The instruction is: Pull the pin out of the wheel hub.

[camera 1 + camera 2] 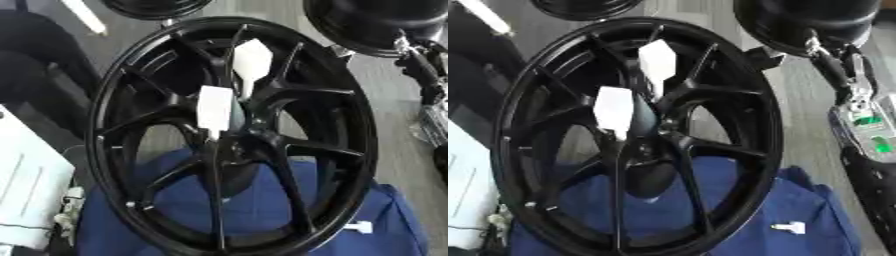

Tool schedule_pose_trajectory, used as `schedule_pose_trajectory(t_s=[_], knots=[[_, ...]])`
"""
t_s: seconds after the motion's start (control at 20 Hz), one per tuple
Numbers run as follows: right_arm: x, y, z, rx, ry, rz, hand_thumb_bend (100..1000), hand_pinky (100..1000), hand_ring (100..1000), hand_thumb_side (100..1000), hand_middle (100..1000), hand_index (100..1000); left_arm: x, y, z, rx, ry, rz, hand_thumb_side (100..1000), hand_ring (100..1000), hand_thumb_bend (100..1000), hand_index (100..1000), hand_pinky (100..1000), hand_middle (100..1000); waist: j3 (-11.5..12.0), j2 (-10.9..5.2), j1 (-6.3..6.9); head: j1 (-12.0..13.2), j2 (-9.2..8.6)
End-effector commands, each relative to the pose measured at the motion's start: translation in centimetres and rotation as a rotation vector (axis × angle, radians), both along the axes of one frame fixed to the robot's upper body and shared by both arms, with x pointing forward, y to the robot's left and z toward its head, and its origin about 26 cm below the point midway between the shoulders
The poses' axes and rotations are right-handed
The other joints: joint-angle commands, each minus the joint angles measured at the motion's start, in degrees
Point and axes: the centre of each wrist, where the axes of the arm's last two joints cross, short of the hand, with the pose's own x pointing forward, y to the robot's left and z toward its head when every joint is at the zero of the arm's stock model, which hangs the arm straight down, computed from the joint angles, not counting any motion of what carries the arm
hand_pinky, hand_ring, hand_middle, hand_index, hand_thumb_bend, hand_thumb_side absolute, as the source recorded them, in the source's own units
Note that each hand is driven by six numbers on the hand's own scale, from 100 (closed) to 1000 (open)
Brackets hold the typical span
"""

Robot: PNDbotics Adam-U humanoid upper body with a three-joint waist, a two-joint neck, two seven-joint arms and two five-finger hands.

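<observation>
The black wheel [232,135] stands on blue cloth [737,210], two white tags [215,107] on its spokes. A small white piece [789,228] lies on the cloth. My right hand shows at the right.

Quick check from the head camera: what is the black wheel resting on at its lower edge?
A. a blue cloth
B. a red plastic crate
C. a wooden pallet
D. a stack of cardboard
A: the lower part of the wheel sits over a blue cloth, which also shows through the gaps between the spokes; a small white piece lies on that cloth.
</observation>
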Motion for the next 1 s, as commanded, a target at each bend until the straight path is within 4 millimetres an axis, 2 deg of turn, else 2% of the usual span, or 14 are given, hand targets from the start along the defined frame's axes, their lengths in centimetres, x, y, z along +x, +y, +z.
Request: schedule_pose_trajectory(t_s=[0.05,0.15,0.3,0.4,0.45,0.5,0.55,0.6,0.65,0.7,0.8,1.0], knots=[[-0.4,-1.6,1.7,-0.027,-0.040,-0.042,405,856,732,519,663,853,-3.5,4.7,1.8,-0.069,-0.079,0.135,100,517,314,341,708,312,0.48,-2.07,0.07,-0.94,0.46],[-0.4,-1.6,1.8,-0.020,-0.045,-0.049,406,856,732,519,663,854,-3.8,6.8,0.7,-0.108,-0.071,0.209,100,516,267,344,704,315,0.77,-2.37,0.01,-1.27,0.61],[-0.4,-1.5,1.8,-0.008,-0.052,-0.053,406,856,731,519,663,854,-3.5,8.9,-1.4,-0.153,-0.029,0.280,100,523,275,361,707,333,0.84,-2.80,-0.09,-1.52,0.35],[-0.3,-1.2,1.9,-0.002,-0.057,-0.048,405,856,731,520,663,854,-3.0,10.1,-2.8,-0.175,0.007,0.335,100,549,328,402,723,378,0.70,-2.99,-0.17,-1.33,0.06],[-0.3,-1.1,1.9,-0.001,-0.059,-0.045,409,856,731,516,663,855,-2.7,10.7,-3.5,-0.183,0.030,0.360,100,592,521,483,751,445,0.63,-3.03,-0.19,-1.24,-0.11],[-0.3,-1.0,1.9,0.000,-0.060,-0.042,405,856,731,519,663,855,-2.4,11.3,-4.3,-0.189,0.060,0.388,100,623,394,539,768,494,0.52,-3.05,-0.23,-1.13,-0.29],[-0.3,-0.9,1.9,0.001,-0.060,-0.040,404,856,731,519,663,855,-2.1,11.8,-5.0,-0.194,0.089,0.411,139,714,458,681,810,617,0.41,-3.06,-0.29,-1.03,-0.43],[-0.2,-0.8,1.9,0.002,-0.059,-0.038,404,856,731,520,663,855,-1.9,12.2,-5.6,-0.198,0.112,0.430,291,778,509,758,844,716,0.29,-3.06,-0.35,-0.97,-0.53],[-0.2,-0.8,1.9,0.002,-0.057,-0.036,404,856,731,520,663,855,-1.8,12.6,-6.1,-0.201,0.126,0.444,339,798,529,780,855,744,0.18,-3.06,-0.42,-0.89,-0.59],[-0.2,-0.8,1.8,0.002,-0.056,-0.036,402,856,731,521,663,855,-1.7,12.9,-6.5,-0.207,0.133,0.457,444,825,570,824,874,783,0.10,-3.04,-0.49,-0.77,-0.63],[-0.2,-0.8,1.7,0.003,-0.052,-0.038,401,856,731,521,663,855,-1.5,13.4,-7.0,-0.219,0.133,0.479,499,832,581,848,878,799,0.02,-2.97,-0.62,-0.61,-0.69],[-0.3,-0.9,1.7,0.004,-0.051,-0.039,401,855,731,521,663,855,-1.4,13.6,-7.4,-0.239,0.125,0.476,496,818,553,835,861,783,0.00,-2.91,-0.76,-0.45,-0.57]])
